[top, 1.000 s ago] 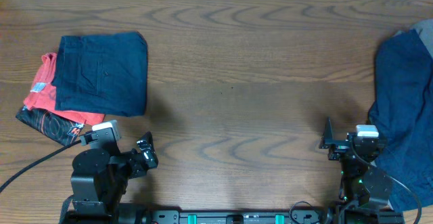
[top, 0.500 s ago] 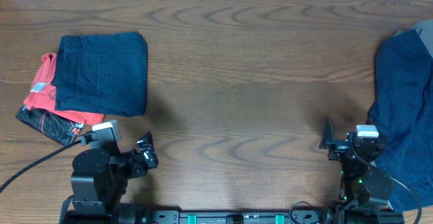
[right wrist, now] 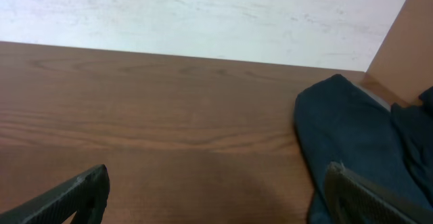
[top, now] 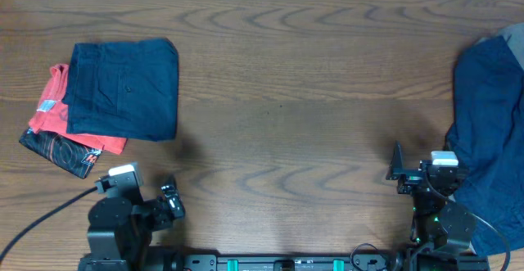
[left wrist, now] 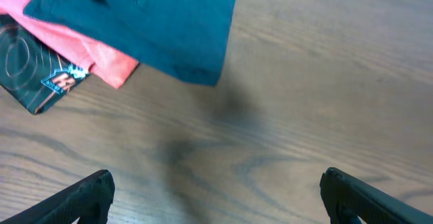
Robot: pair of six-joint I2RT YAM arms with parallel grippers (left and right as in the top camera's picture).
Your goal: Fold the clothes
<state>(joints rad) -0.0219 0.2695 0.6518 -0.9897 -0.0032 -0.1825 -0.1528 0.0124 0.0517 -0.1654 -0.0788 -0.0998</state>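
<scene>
Overhead: two navy garments (top: 123, 91) (top: 490, 124), one red T-shirt (top: 51, 114), one black garment (top: 56, 150).

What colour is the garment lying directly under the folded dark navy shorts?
It is a red-orange cloth T-shirt, clearest in the left wrist view.

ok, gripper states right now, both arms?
Left gripper: open, holding nothing.
Right gripper: open, holding nothing.
</scene>
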